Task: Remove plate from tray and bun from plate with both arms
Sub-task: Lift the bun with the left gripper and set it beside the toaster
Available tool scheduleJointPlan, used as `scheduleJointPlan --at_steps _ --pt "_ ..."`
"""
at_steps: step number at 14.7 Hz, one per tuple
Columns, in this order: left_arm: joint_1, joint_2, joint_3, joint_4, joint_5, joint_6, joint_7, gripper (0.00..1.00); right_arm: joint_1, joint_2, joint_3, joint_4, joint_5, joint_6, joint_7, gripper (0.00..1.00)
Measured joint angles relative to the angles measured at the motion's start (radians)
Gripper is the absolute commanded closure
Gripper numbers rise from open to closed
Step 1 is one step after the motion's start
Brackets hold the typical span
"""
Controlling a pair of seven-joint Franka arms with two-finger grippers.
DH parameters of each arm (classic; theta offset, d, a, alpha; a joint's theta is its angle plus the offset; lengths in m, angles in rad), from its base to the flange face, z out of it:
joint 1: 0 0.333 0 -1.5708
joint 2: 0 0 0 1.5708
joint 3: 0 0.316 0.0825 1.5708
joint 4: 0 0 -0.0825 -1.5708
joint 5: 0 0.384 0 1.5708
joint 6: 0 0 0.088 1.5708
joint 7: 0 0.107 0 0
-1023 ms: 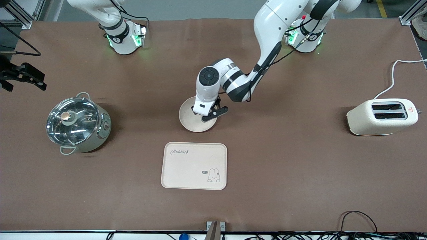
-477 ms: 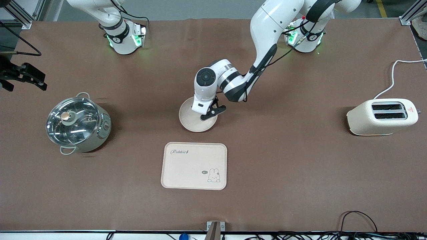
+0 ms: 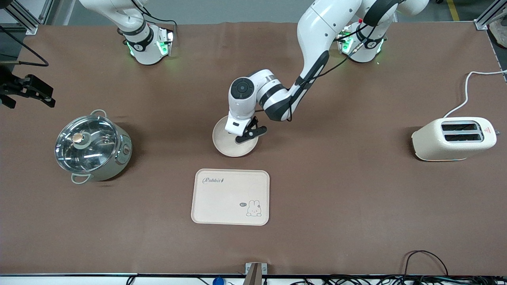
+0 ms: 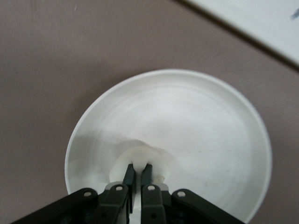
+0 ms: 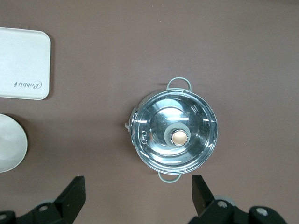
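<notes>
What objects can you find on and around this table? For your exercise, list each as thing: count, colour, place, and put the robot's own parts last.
plate: one, cream, mid-table, farther from the front camera than the tray.
tray: one, cream with a rabbit drawing, nearer the front camera than the plate.
pot: one, silver with a glass lid, toward the right arm's end.
toaster: one, cream, toward the left arm's end, with a white cord.
table: one, brown covering.
left hand: one, black, shut on the bun in the plate.
right hand: one, black, open, held high over the pot, waiting.
</notes>
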Motion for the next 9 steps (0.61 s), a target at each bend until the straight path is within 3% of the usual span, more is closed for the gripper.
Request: scheduleJointPlan --at_steps 3,6,9 --pt "0.04 -0.085 0.043 0.032 0.055 -0.082 0.02 1.0 0.0 0.0 0.0 0.0 0.0 -0.001 0.0 0.0" --pt "0.184 -0.189 0.052 0.033 0.06 -0.149 0.179 1.0 0.006 0.0 0.002 0.0 0.0 -0.006 0.0 0.0" --pt "0.326 -0.226 0.052 0.027 0.06 -0.167 0.372 1.0 0.008 0.0 0.002 0.0 0.0 -0.006 0.0 0.0"
